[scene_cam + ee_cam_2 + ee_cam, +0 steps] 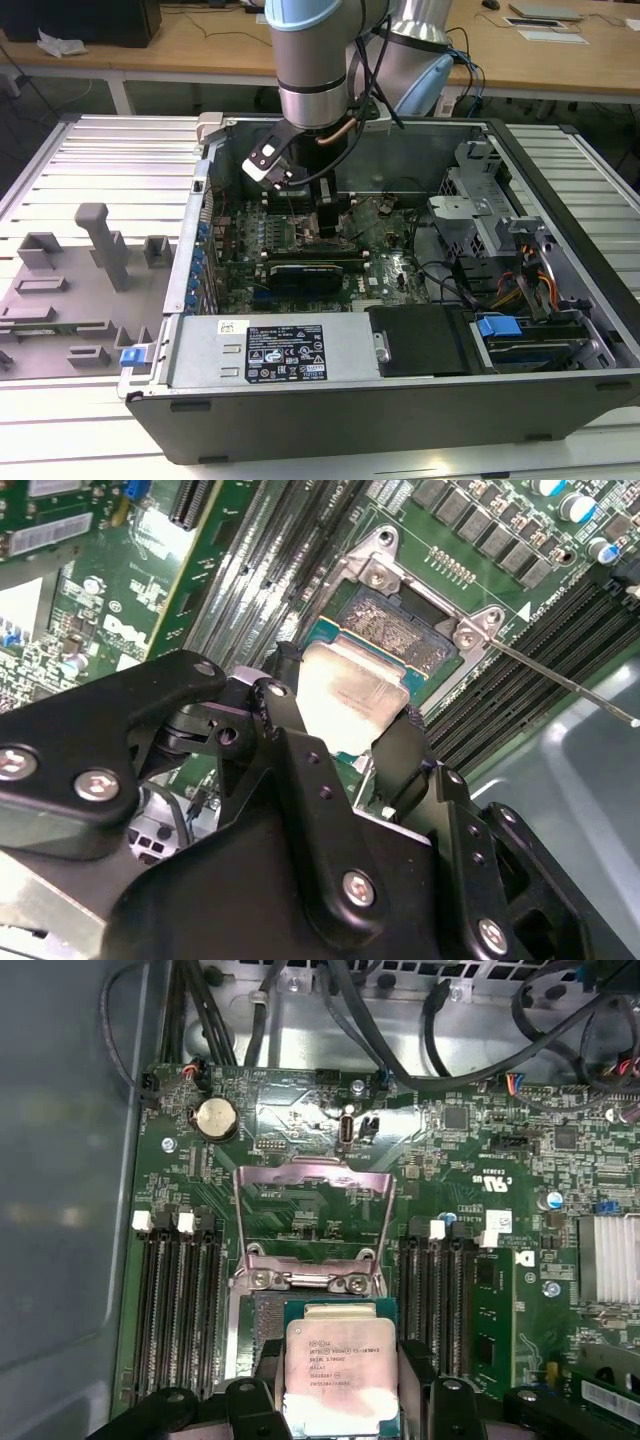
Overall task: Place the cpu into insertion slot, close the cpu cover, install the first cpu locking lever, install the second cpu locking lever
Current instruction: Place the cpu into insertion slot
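Observation:
The cpu (pixel 340 1360), a silvery square chip with a tan-green edge, is held between my gripper's (pixel 345 1405) black fingers (pixel 255 1400). It hovers low over the insertion slot (pixel 400 630), whose pin field glints beyond the chip's edge. In the second wrist view the cpu (pixel 350 690) sits slightly off the socket's centre, with my gripper (pixel 345 708) shut on its two sides. The cpu cover (pixel 312 1175), a thin metal frame, stands swung open past the socket. A thin wire locking lever (pixel 560 683) sticks out free beside the socket. In the exterior view my gripper (pixel 330 222) is down inside the open computer case (pixel 560 170).
Long black memory slots (pixel 180 1300) flank the socket on both sides. A black graphics card (pixel 310 268) lies just in front of the socket in the exterior view. Cables (pixel 300 1010) hang along the case wall, and a drive cage (pixel 470 215) stands at the exterior view's right.

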You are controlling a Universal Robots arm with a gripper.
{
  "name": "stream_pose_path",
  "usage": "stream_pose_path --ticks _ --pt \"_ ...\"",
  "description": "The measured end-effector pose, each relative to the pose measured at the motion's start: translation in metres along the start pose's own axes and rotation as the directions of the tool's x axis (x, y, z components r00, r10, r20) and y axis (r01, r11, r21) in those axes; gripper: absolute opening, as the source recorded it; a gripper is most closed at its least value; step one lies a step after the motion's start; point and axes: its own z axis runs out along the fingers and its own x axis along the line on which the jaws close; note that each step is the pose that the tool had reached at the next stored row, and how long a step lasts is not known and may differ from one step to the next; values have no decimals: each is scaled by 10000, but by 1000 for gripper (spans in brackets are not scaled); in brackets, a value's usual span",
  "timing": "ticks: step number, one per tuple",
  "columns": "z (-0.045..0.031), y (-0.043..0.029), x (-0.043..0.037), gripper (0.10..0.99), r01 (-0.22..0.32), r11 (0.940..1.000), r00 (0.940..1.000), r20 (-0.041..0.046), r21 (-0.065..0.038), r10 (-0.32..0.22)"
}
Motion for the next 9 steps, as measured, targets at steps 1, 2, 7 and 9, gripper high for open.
stream_pose_path --ticks 1,2,7,9 --pt "7 -4 8 541 -2 10000 10000 -1 0 2" --pt "20 -11 18 541 -6 10000 10000 -1 -1 6" --pt "100 -38 51 541 -40 10000 10000 5 0 40" --pt "139 -46 55 541 -48 10000 10000 6 0 48"
